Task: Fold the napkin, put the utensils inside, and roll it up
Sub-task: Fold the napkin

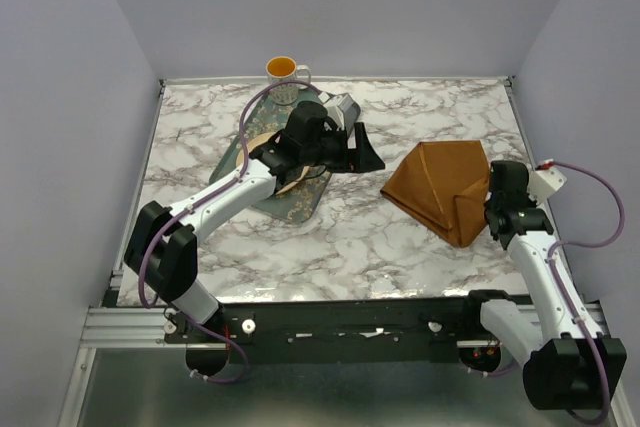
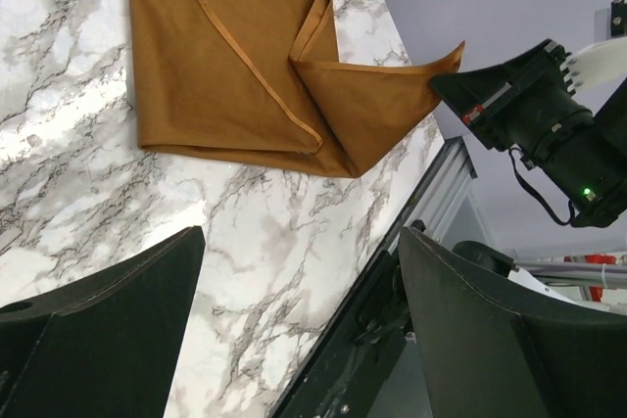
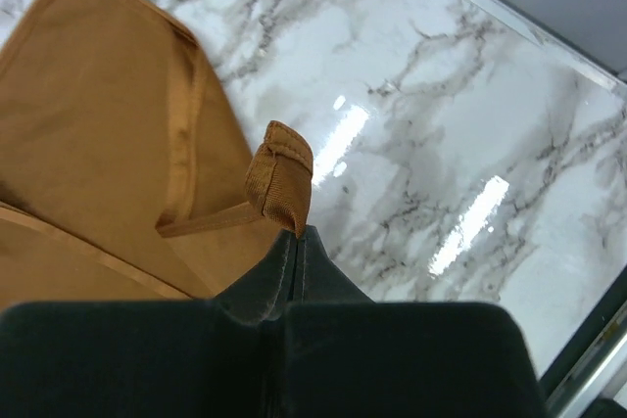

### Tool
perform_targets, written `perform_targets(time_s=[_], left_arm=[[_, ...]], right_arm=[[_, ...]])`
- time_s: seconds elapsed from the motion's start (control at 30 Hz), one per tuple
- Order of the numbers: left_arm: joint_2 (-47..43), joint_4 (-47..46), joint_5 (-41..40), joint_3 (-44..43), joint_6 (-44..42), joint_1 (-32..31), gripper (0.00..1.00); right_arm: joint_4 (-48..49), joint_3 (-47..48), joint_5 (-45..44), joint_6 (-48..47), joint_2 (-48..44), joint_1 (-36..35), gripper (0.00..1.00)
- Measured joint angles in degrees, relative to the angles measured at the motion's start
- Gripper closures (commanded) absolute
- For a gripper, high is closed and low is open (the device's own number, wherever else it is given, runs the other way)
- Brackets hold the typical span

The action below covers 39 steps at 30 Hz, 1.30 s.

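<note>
- Marble table: one, seen whole only from above. Bare marble lies on the napkin's left and near sides. On its right the table edge comes close.
- Arms: two. The left arm reaches out well left of the napkin, and the right arm comes up at the napkin's near-right corner.
- Napkin: one rust-brown cloth, loosely folded into a rough triangle on the right half of the table. The left wrist view shows its hemmed edges and overlapping layers, with one corner drawn out to a point. The top view flattens this.
- Tray: one, dark green and patterned, well left of the napkin and partly under the left arm. Only the top view shows it.
- Left gripper: it hangs above bare marble just left of the napkin. Its own camera shows the fingers spread wide with nothing between them.
- Right gripper: its fingers are pressed together on the napkin's corner, and the bunched hem pokes out past the tips. That detail is clear only from its own wrist. The left wrist view shows the drawn-out corner meeting it.
- Mug: one, at the far table edge, well left of the napkin.
</note>
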State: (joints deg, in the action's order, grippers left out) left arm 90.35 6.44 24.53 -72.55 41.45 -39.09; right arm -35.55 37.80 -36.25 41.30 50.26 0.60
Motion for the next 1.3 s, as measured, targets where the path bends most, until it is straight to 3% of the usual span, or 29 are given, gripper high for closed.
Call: perform_targets(time_s=[0.13, 0.4, 0.67, 0.93, 1.17, 1.3], left_arm=[[0.9, -0.1, 0.2, -0.8, 0.2, 0.0, 0.11], [4.2, -0.9, 1.9, -1.9, 0.8, 0.1, 0.12], [4.1, -3.0, 3.3, 1.7, 1.5, 0.1, 0.11], [3.2, -3.6, 3.2, 2.7, 1.5, 0.1, 0.11], [3.6, -4.2, 4.1, 2.7, 2.0, 0.1, 0.12], [3.6, -5.1, 4.5, 3.7, 2.4, 0.1, 0.12]], right_arm=[[1.9, 2.4, -1.0, -1.9, 1.7, 0.0, 0.99], [0.3, -1.5, -7.1, 2.2, -11.9, 4.1, 0.99], [-1.3, -5.1, -6.4, 5.7, -8.3, 8.4, 0.99], [1.2, -5.4, -3.4, 1.4, -9.0, 8.4, 0.99], [0.1, -6.5, -6.1, 7.0, -15.6, 8.4, 0.99], [-0.9, -7.7, -7.5, 12.2, -14.4, 9.3, 0.99]])
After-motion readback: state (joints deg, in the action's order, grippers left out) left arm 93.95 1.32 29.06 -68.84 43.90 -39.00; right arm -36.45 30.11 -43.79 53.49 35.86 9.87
